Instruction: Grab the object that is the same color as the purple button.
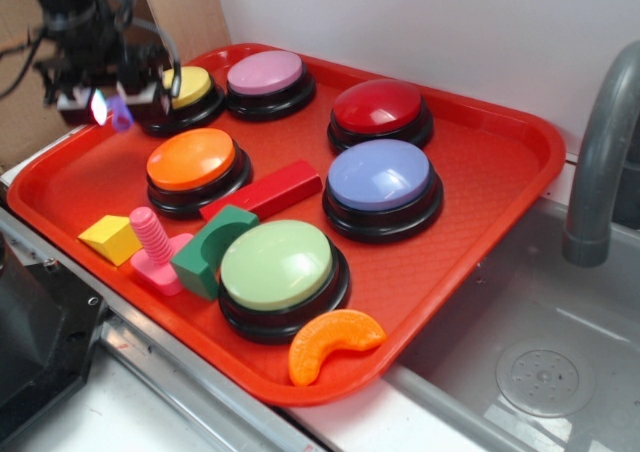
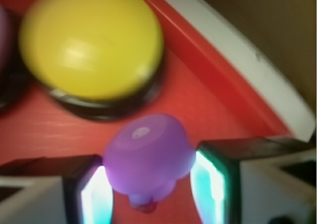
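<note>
The gripper (image 2: 148,184) pinches the purple piece (image 2: 147,154) between its two lit pads (image 2: 96,199), one on each side, with the rounded purple top bulging out ahead of the fingers and a small nub showing below. In the exterior view the gripper (image 1: 112,107) hangs above the tray's (image 1: 500,182) far left corner, and the purple piece (image 1: 120,115) shows as a small glowing spot at its tip, clear of the tray floor.

Just beyond the held piece sits the yellow button (image 2: 91,40), close to the tray's raised left rim. Next along the far edge comes the pink-mauve button (image 1: 266,73), then the red button (image 1: 378,107). The purple button (image 1: 380,175) stands toward the middle right of the tray, well apart from the gripper. The orange button (image 1: 192,160) lies nearer the left edge, the red block (image 1: 265,192) beside it, and the green button (image 1: 278,267) sits toward the near edge.
</note>
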Available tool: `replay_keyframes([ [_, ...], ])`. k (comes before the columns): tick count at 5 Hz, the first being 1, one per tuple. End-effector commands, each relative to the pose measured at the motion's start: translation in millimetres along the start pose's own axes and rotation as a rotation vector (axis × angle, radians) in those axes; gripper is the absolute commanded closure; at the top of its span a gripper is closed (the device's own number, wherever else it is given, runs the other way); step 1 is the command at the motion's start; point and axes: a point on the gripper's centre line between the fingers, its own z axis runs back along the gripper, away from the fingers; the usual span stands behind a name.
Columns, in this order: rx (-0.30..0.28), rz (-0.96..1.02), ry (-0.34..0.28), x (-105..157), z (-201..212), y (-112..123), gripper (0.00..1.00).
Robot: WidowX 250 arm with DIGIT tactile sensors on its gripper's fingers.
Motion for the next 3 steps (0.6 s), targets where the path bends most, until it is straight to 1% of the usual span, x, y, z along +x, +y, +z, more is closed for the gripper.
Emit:
replay_keyframes([
  [1, -0.233, -0.421, 0.058, -15.3, 75.5, -36.8, 1.0],
  [2, -0.263, -0.578, 0.077, -38.7, 81.9, -53.9, 1.0],
  [3, -0.239, -0.642, 0.066, -64.3, 78.4, -64.0, 1.0],
])
